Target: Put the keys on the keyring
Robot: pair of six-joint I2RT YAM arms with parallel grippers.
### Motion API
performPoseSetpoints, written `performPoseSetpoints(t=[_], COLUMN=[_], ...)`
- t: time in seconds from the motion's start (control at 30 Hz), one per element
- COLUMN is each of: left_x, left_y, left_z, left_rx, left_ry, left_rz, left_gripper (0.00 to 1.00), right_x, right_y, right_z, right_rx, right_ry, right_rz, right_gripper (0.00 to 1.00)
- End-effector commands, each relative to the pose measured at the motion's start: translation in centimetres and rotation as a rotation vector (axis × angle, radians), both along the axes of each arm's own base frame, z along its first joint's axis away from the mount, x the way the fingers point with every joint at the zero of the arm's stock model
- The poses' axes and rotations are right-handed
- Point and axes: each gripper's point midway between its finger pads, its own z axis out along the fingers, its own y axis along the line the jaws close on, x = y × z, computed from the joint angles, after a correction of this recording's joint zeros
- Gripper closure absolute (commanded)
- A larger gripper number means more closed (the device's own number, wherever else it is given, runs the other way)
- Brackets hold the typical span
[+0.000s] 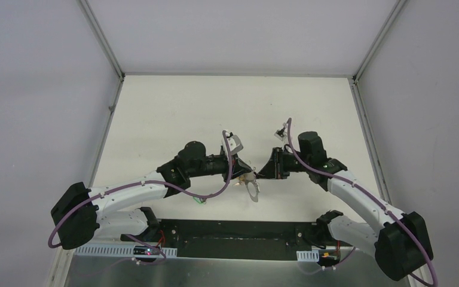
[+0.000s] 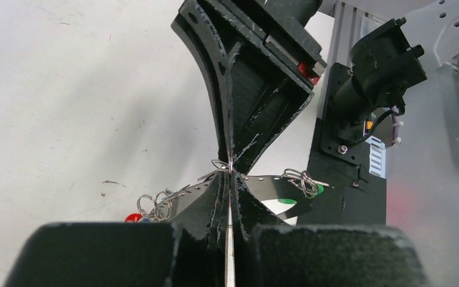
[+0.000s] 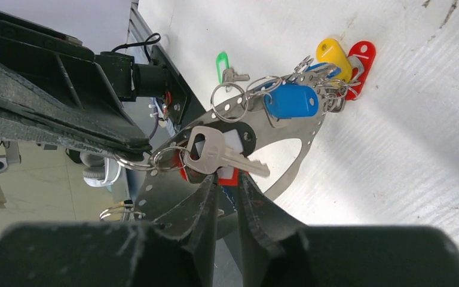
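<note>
The keyring (image 3: 302, 152) is a flat grey metal band with holes (image 1: 252, 189), held up between both arms. My left gripper (image 2: 230, 172) is shut on a small split ring (image 3: 134, 160) at the band's near end. My right gripper (image 3: 228, 179) is opening its fingers around the red tag (image 3: 227, 175) of a silver key (image 3: 221, 150) hanging there. The blue-tagged key (image 3: 291, 100) hangs on the band's far end, next to yellow (image 3: 333, 55) and red (image 3: 362, 58) tags. The green-tagged key (image 3: 223, 64) lies apart on the table (image 1: 200, 202).
More split rings (image 2: 155, 205) dangle from the band on either side of my left fingers. The black base plate (image 1: 233, 230) and arm mounts run along the near table edge. White walls with metal posts (image 1: 101, 39) enclose the table.
</note>
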Motion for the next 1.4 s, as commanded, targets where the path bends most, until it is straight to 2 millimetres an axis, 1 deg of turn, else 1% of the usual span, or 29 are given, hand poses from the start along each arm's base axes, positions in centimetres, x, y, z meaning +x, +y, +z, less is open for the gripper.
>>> performPoseSetpoints(t=[0.0,0.03,0.1,0.13,0.17,0.23,0.37,0.43,0.6,0.63,0.7,0.77,0.83,0.97,1.03,1.13,1.17,1.37], left_x=[-0.8,-0.8,-1.0,-1.0,-1.1,-1.3,-1.9,-2.3,-3.3,-3.5,-3.9,-4.1,-4.0,-3.8,-3.3,-2.2,-1.9,-0.6], left_y=[-0.3,-0.2,-0.1,0.0,0.1,0.3,0.5,0.5,0.8,0.9,1.1,1.3,1.5,1.8,1.9,2.0,2.1,1.8], left_z=[2.6,2.7,2.9,2.9,3.1,3.5,4.2,4.4,4.5,4.4,4.6,4.7,4.9,5.1,4.9,3.7,2.8,-0.4], left_rx=[-0.084,-0.084,-0.089,-0.09,-0.094,-0.104,-0.127,-0.135,-0.147,-0.148,-0.157,-0.161,-0.163,-0.161,-0.148,-0.085,-0.05,0.05], left_ry=[-0.067,-0.071,-0.081,-0.086,-0.095,-0.122,-0.184,-0.219,-0.312,-0.331,-0.369,-0.395,-0.415,-0.42,-0.397,-0.322,-0.288,-0.158], left_rz=[-0.037,-0.038,-0.04,-0.04,-0.042,-0.052,-0.086,-0.112,-0.169,-0.178,-0.195,-0.2,-0.194,-0.173,-0.141,-0.081,-0.066,-0.006], left_gripper=[1.0,1.0,1.0,1.0,1.0,1.0,1.0,1.0,1.0,1.0,1.0,1.0,1.0,1.0,1.0,1.0,1.0,1.0], right_x=[0.0,-0.1,-0.3,-0.3,-0.3,-0.3,-0.5,-0.5,-1.4,-1.5,-1.8,-2.2,-2.5,-2.6,-2.3,-1.7,-1.6,-1.3], right_y=[-0.6,-0.7,-1.0,-1.2,-1.3,-1.5,-1.1,-0.9,-0.4,-0.4,-0.4,-0.3,-0.2,0.3,0.3,0.2,0.1,-0.2], right_z=[2.1,2.7,3.9,4.5,5.2,6.6,8.7,9.3,10.6,10.8,11.2,11.3,11.2,10.6,10.2,9.5,9.2,7.2], right_rx=[0.001,0.009,0.019,0.025,0.032,0.053,0.126,0.158,0.267,0.276,0.294,0.307,0.312,0.309,0.292,0.254,0.241,0.183], right_ry=[-0.121,-0.151,-0.216,-0.252,-0.292,-0.376,-0.518,-0.58,-0.777,-0.818,-0.888,-0.941,-0.963,-0.933,-0.91,-0.872,-0.856,-0.747], right_rz=[-0.009,-0.005,-0.01,-0.014,-0.017,-0.013,0.03,0.044,0.135,0.146,0.166,0.193,0.221,0.245,0.227,0.187,0.177,0.134], right_gripper=[0.77,0.73,0.58,0.53,0.5,0.5,0.48,0.48,0.45,0.41,0.38,0.38,0.39,0.48,0.48,0.45,0.44,0.4])
